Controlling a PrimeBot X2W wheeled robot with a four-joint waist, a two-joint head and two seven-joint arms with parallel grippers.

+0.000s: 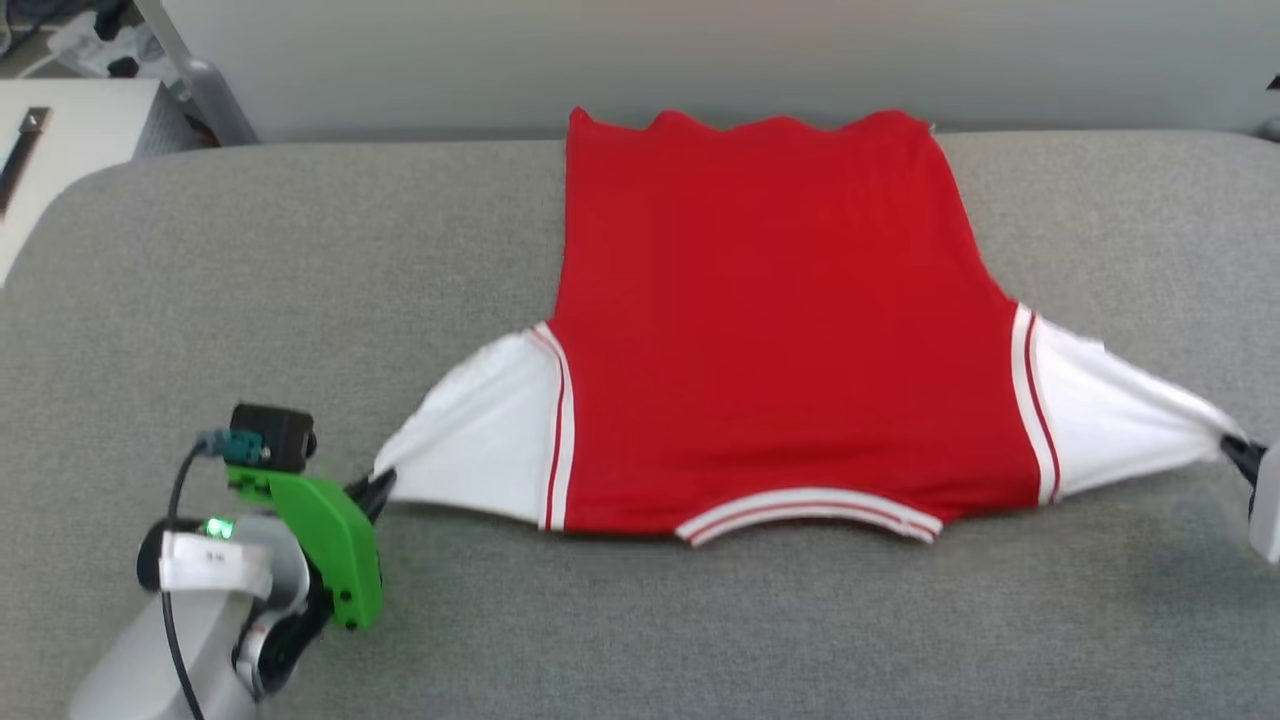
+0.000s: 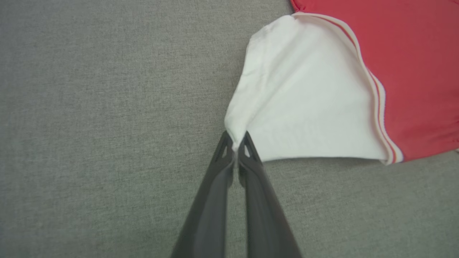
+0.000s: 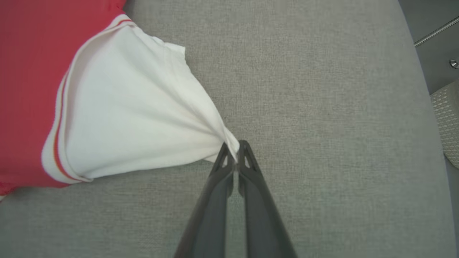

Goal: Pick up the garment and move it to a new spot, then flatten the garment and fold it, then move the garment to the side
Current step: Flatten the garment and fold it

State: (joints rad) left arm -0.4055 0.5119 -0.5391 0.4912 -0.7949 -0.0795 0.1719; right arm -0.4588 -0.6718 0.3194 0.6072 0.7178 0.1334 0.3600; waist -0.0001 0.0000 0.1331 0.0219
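The garment (image 1: 780,330), a red top with white sleeves and striped trim, lies spread flat on the grey table, collar toward me and hem at the far edge. My left gripper (image 1: 375,490) is shut on the tip of the left white sleeve (image 2: 304,107), pinched between its fingertips (image 2: 235,143). At the right edge of the head view my right gripper (image 1: 1240,455) is shut on the tip of the other sleeve (image 3: 136,122), gripped right at its point (image 3: 235,152). Both sleeves are drawn out sideways into taut points.
The grey fabric-covered table (image 1: 300,250) has bare room on both sides of the garment and in front of it. A white desk (image 1: 70,140) stands beyond the far left corner. A rounded table edge (image 3: 419,61) shows in the right wrist view.
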